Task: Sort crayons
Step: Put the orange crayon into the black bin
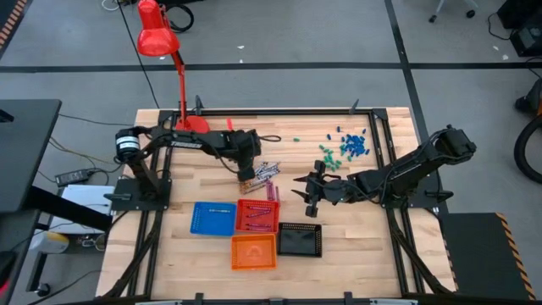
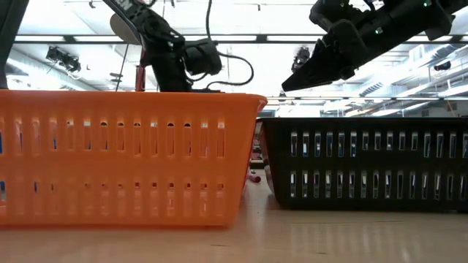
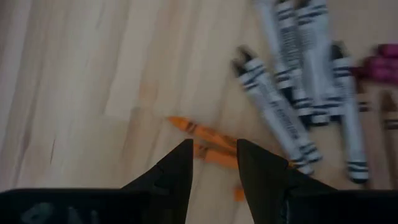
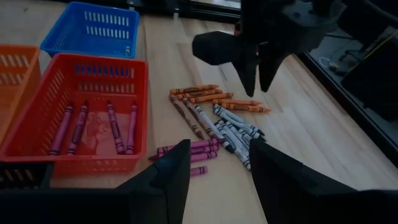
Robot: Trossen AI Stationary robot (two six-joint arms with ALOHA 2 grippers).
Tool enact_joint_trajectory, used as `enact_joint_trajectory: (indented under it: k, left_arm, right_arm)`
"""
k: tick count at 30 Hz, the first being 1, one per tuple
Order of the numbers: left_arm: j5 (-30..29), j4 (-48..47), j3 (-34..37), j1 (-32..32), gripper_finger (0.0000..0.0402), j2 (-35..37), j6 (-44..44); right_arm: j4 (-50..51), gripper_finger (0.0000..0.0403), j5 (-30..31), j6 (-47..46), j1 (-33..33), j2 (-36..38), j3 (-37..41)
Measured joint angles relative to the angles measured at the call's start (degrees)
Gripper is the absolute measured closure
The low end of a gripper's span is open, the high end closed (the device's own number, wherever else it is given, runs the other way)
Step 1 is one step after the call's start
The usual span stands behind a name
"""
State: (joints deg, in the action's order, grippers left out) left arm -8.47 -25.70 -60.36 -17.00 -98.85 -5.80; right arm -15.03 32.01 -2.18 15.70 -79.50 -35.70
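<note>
The crayons lie in a loose pile on the wooden table just beyond the trays: orange ones (image 4: 211,96), grey ones (image 4: 233,132) and magenta ones (image 4: 189,149). Several magenta crayons (image 4: 93,127) lie flat in the red tray (image 4: 37,134). My left gripper (image 4: 258,87) points down, open, hovering just above the orange crayons (image 3: 202,132), touching nothing. My right gripper (image 1: 303,195) is open and empty, raised above the table to the right of the pile and aimed toward it.
A blue tray (image 1: 212,217) stands left of the red tray, with an orange tray (image 1: 254,252) and a black tray (image 1: 300,240) nearer the front edge. Small green and blue bits (image 1: 347,146) are scattered at the far right. A red lamp (image 1: 161,38) stands at the far left.
</note>
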Motion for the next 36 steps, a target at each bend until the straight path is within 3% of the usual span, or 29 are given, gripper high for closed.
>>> enact_joint_trajectory:
  k: [16,36]
  left_arm:
    - [0.4,-1.0,0.0,-1.8,0.0264,-3.4,18.0]
    - [0.8,-0.7,-0.1,-0.3,0.0264,-4.3,22.2]
  right_arm:
    - [-0.9,0.0235,-1.6,0.4,-1.3,0.0,0.0]
    - [-1.6,0.0235,-1.7,0.9,-1.3,0.0,0.0]
